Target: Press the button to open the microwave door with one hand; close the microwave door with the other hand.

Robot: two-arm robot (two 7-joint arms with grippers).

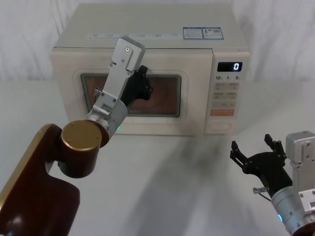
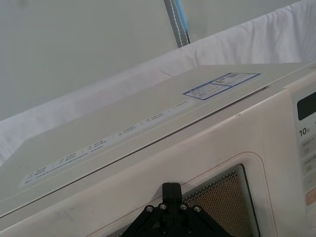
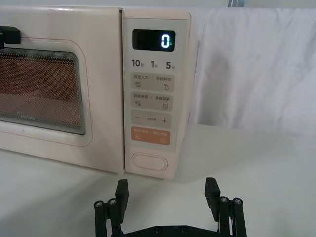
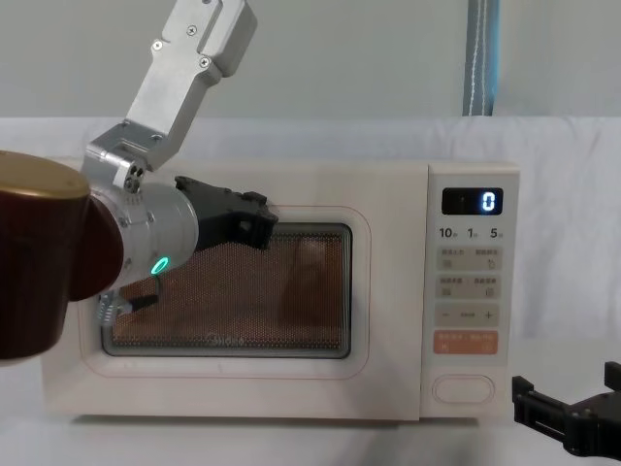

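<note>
Your left end effector (image 1: 143, 83) is pressing against the nearly closed microwave door (image 1: 192, 105), its opening unclear, while your right end effector (image 3: 168, 193), fingers wide, is held back away from the button (image 3: 149, 161).

A staged test bench in a lab, not a home kitchen: a cream microwave (image 1: 147, 73) stands alone on a white-draped table (image 1: 162, 182), a plain white cloth backdrop (image 3: 252, 64) hangs behind it, and robot arms reach in
</note>
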